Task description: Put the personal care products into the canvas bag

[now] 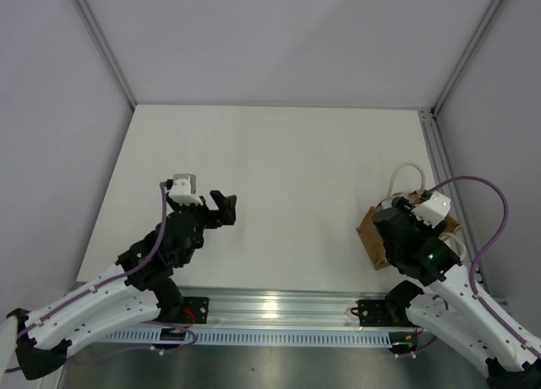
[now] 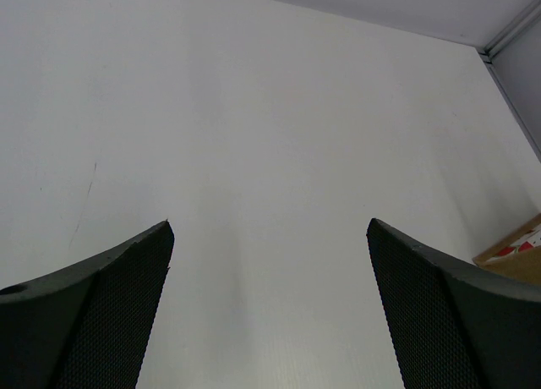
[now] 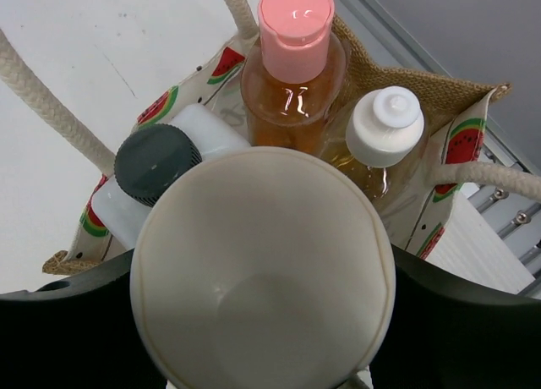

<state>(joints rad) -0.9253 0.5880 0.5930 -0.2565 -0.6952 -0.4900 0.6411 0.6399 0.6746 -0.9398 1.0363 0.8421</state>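
Note:
The canvas bag (image 3: 461, 97) (image 1: 370, 233) stands open at the table's right side, showing its watermelon-print lining and cream rope handles (image 3: 46, 106). Inside it stand the orange bottle with pink cap (image 3: 294, 63), the amber bottle with white cap (image 3: 385, 127) and the white bottle with dark cap (image 3: 156, 165). My right gripper (image 3: 262, 321) (image 1: 406, 230) is shut on the squat pale cylinder (image 3: 262, 279), held right over the bag's mouth. My left gripper (image 2: 270, 304) (image 1: 225, 208) hangs open over bare table, holding nothing.
A metal rail (image 1: 279, 309) runs along the table's near edge. The frame post and rail (image 1: 435, 152) line the right side, close to the bag. A corner of the bag (image 2: 517, 252) shows at the right edge of the left wrist view.

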